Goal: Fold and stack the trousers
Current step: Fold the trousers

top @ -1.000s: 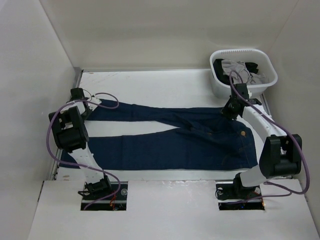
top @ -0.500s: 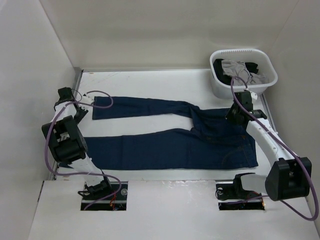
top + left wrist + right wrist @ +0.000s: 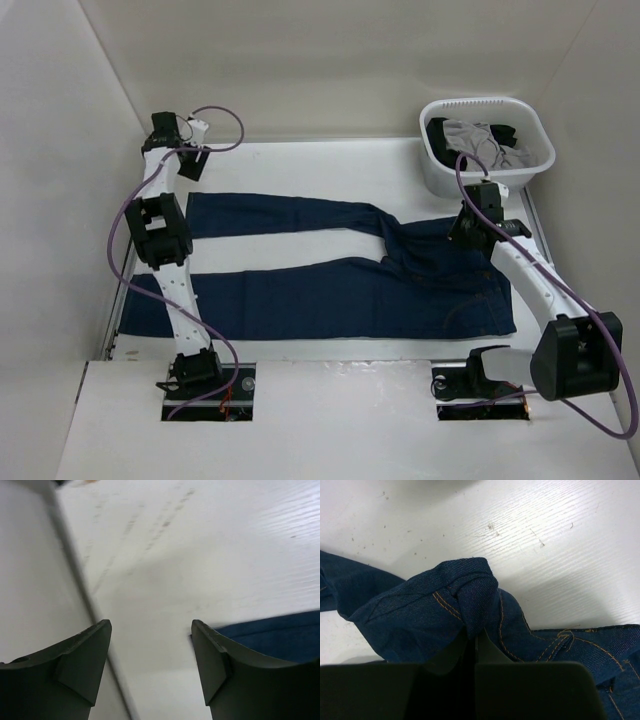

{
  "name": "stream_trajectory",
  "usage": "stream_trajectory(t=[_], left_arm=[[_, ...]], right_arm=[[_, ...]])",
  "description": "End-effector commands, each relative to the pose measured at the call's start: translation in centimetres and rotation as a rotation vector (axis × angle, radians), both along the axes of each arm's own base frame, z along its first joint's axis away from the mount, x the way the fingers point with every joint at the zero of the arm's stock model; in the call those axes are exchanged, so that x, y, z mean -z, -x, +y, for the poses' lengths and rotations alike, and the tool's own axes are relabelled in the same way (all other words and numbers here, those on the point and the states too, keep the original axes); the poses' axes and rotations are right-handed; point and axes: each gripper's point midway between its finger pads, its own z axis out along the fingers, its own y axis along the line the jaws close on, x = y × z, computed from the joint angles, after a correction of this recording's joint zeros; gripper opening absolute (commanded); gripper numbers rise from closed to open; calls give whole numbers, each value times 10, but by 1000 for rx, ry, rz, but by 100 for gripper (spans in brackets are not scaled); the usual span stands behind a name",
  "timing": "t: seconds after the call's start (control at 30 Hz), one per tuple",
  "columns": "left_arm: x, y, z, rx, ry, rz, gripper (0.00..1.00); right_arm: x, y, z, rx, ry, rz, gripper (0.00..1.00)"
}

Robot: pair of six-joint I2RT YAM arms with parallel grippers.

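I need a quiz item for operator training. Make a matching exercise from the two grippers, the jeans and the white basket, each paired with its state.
Things:
A. left gripper
B. right gripper
C. trousers
D. basket

States:
1. holds grey and black clothes
2. shut on denim
3. open, holding nothing
4. spread out on the table

Pairs: A-3, B-2, C-4, D-1

Nothing readable is showing in any view: no text, label, brand, number or sign is appearing on the jeans (image 3: 445, 600) or on the basket (image 3: 485, 103) in the upper right of the top view.
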Motion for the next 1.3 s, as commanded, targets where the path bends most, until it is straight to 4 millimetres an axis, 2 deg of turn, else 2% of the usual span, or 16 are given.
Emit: stream_trajectory(t=[0.0, 0.17, 0.3, 0.4, 0.57, 0.63, 0.77, 0.87, 0.93, 1.0, 1.03, 1.1, 1.17, 1.2, 1.23, 1.27], left_arm=[[42, 25, -20, -17, 146, 165, 65], [75, 39, -33, -53, 246, 242, 64], [96, 53, -33, -70, 258, 301, 61], [101, 59, -38, -57, 261, 323, 58], [94, 97, -55, 15, 307, 449, 54], [96, 105, -53, 14, 303, 476, 53], [100, 110, -46, -12, 294, 495, 38], [101, 110, -44, -35, 285, 499, 4], [95, 107, -41, -39, 272, 471, 0], [74, 92, -32, -47, 245, 375, 0], [55, 80, -18, -69, 215, 292, 0], [-1, 49, 11, -107, 116, 94, 0], [-65, 27, 36, -129, 28, -95, 0], [-97, 23, 47, -138, -9, -174, 0], [-122, 22, 55, -135, -42, -226, 0], [-143, 25, 59, -132, -72, -265, 0]], right_arm=[[-19, -7, 4, -7, -12, -76, 1], [-12, -1, 7, -8, -6, -33, 1], [-21, -5, 9, -10, 13, -44, 2], [-30, -9, 10, -8, 12, -67, 2], [-41, -17, 4, 12, 14, -95, 2], [-41, -22, 2, 11, 22, -93, 2], [-40, -30, 5, -3, 24, -98, 2], [-40, -36, 6, -4, 17, -106, 2], [-43, -40, 3, 6, 15, -115, 2], [-49, -48, -1, 15, 13, -132, 2], [-55, -54, -4, 18, 16, -149, 2], [-75, -71, -13, 17, 33, -196, 2], [-104, -90, -22, 27, 54, -263, 2], [-116, -96, -25, 30, 60, -290, 2], [-133, -102, -27, 23, 72, -334, 2], [-142, -104, -28, 19, 82, -358, 2]])
